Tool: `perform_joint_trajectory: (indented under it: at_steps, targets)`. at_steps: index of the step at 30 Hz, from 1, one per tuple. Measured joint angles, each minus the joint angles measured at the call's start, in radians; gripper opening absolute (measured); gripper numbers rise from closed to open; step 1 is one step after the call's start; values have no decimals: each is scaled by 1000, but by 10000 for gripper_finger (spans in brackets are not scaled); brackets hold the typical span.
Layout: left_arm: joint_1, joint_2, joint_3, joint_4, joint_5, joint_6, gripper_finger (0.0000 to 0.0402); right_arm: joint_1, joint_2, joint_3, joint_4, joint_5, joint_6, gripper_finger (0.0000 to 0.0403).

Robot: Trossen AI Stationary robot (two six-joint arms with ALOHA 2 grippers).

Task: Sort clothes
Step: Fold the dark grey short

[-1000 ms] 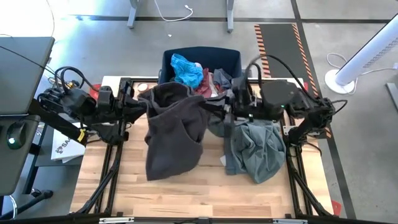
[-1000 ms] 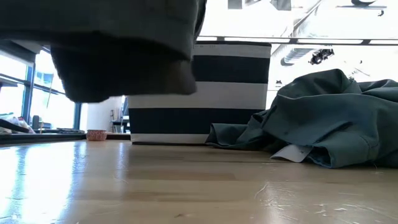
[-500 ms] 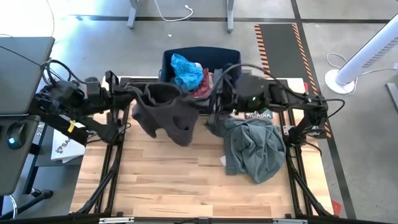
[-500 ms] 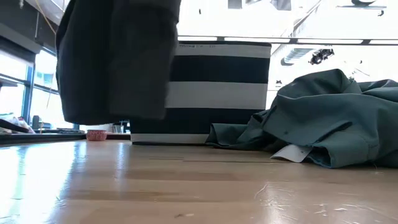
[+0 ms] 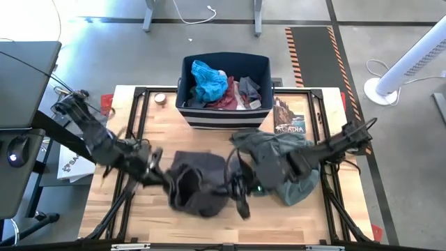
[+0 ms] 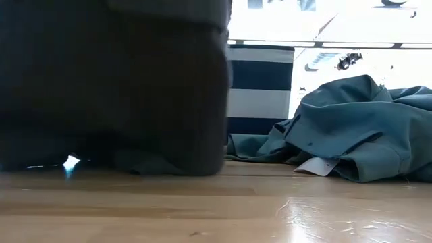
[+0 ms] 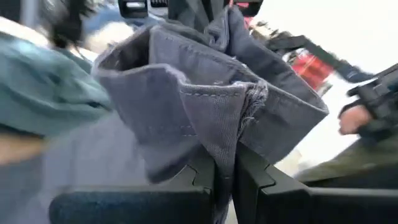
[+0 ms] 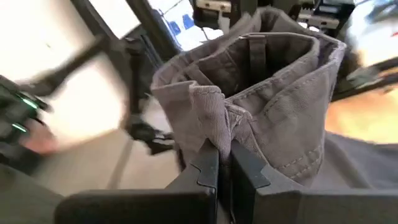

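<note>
The dark grey-brown trousers (image 5: 198,189) hang bunched between my two grippers near the table's front, their lower part on the wood (image 6: 135,165). My left gripper (image 5: 166,180) is shut on their left side, my right gripper (image 5: 233,189) on their right side. The grey-green shirt (image 5: 286,164) lies crumpled on the table's right. Bright blue (image 5: 208,78), maroon (image 5: 226,97) and grey pieces lie in the navy striped bin (image 5: 223,118). My left gripper pinches a folded seam of the trousers' waistband (image 7: 231,134) between its two fingers; several layers bunch there. The waistband stands open beyond the fingers, and the cloth below rests on the table. My right gripper pinches the waistband edge by a seam (image 8: 217,130) between its two fingers, several layers gathered. The open waist with a belt loop (image 8: 255,56) rises beyond the fingers; the trousers' lower part lies on the table.
The bin stands at the table's far middle. A booklet (image 5: 289,125) lies right of it, a small round thing (image 5: 161,98) left of it. Bare wood (image 5: 174,139) lies between bin and trousers.
Both grippers have carried the trousers from beside the bin toward the table's near edge and down. The trousers, which hung clear of the table, now touch the wood with their lower part and bunch up.
</note>
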Motion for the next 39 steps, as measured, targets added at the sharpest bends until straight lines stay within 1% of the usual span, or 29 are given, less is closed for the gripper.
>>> perform_joint_trajectory:
  at_steps: [2, 4, 6, 8, 10, 12, 16, 18, 20, 25, 28, 31, 33, 35, 37, 39]
  targets:
    - [-87, 40, -41, 116, -67, -66, 17, 44, 0, -44, 77, 37, 80, 5]
    - [-165, 86, -56, 205, -163, -117, 17, 77, 0, -83, 139, 84, 164, 5]
    - [-224, 141, -56, 247, -252, -176, 17, 102, 0, -118, 169, 132, 263, 5]
    - [-261, 200, -56, 248, -317, -267, 17, 119, 0, -153, 168, 179, 387, 5]
    - [-279, 257, -57, 232, -360, -347, 17, 124, 0, -189, 162, 207, 502, 5]
    - [-283, 305, -57, 228, -373, -396, 17, 117, 0, -226, 163, 211, 576, 5]
    - [-282, 357, -57, 235, -394, -429, 17, 86, 0, -275, 162, 197, 636, 5]
    - [-282, 362, -57, 216, -423, -482, 17, 66, 0, -286, 153, 194, 669, 5]
    - [-282, 361, -56, 148, -456, -561, 17, 40, 0, -292, 107, 187, 697, 5]
    - [-281, 324, -57, -83, -529, -731, 17, -33, 0, -293, 2, 139, 691, 5]
    - [-270, 286, -57, -245, -518, -831, 17, -79, 4, -293, -30, 71, 649, 5]
    - [-262, 243, -57, -424, -520, -970, 17, -132, 5, -293, -47, 11, 580, 5]
    - [-248, 220, -57, -524, -502, -1057, 17, -171, 5, -293, -62, -2, 547, 5]
    - [-238, 203, -57, -616, -476, -1102, 17, -211, 5, -293, -80, -29, 508, 5]
    - [-223, 190, -65, -666, -452, -1137, 17, -248, 15, -292, -80, -78, 468, 5]
    - [-205, 173, -95, -666, -426, -1160, 17, -277, 32, -292, -80, -124, 437, 5]
